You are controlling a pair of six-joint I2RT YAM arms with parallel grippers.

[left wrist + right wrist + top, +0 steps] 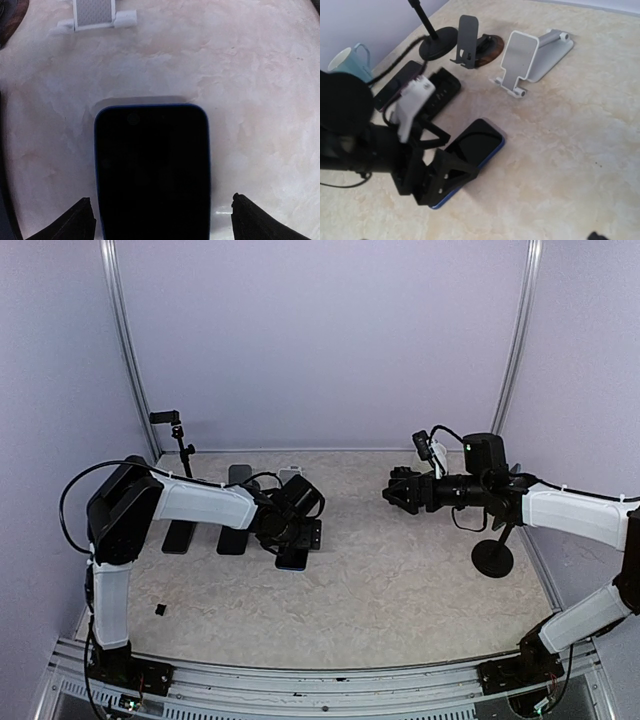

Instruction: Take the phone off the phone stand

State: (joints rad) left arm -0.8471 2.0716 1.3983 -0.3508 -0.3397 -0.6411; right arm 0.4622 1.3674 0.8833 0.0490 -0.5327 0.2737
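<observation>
Fingertips [82,222] of the left pincer [160,225] stand apart, straddling the near end of the phone [152,170] without clamping it. That phone lies flat on the table [260,100], off the white phone stand [95,12], directly below and ahead of the pincer, its long axis running straight out between the fingers toward the empty stand beyond. Left arm is clearly nearer; the right pincer [402,490] hangs well apart, whether spread or closed I cannot tell
</observation>
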